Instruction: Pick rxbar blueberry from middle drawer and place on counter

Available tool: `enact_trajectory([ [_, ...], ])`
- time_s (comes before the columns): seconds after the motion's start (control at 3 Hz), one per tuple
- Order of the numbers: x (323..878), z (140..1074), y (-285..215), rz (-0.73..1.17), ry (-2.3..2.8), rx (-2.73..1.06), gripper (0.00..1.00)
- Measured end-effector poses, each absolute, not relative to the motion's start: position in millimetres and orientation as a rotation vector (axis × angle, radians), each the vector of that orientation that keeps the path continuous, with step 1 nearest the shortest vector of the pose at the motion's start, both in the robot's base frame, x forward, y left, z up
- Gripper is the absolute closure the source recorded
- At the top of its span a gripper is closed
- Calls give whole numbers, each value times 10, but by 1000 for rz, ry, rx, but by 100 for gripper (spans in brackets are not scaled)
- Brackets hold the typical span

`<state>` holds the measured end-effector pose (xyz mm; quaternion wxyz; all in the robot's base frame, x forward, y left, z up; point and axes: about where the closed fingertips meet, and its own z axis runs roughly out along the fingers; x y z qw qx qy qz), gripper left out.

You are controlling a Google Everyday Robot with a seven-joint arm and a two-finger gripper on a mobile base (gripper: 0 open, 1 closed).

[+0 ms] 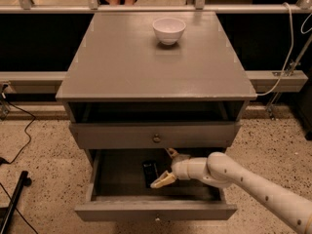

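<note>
No legible text or labels, rxbar blueberry (149,171) wrapper print unreadable, gripper (165,168) at lower centre inside middle drawer (156,211), fingers (163,180) spread

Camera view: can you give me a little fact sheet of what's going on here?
gripper: open, down in the middle drawer, beside the rxbar blueberry
rxbar blueberry: lying flat on the drawer floor, not lifted
middle drawer: pulled open
counter: holds a white bowl near its back edge
upper drawer: shut
</note>
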<state>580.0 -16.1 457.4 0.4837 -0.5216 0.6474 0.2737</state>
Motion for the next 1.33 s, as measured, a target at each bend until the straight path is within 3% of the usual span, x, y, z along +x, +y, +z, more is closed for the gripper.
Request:
enact_trajectory([
  [1.33, 6044, 3937, 166, 719, 1479, -1341, 0],
])
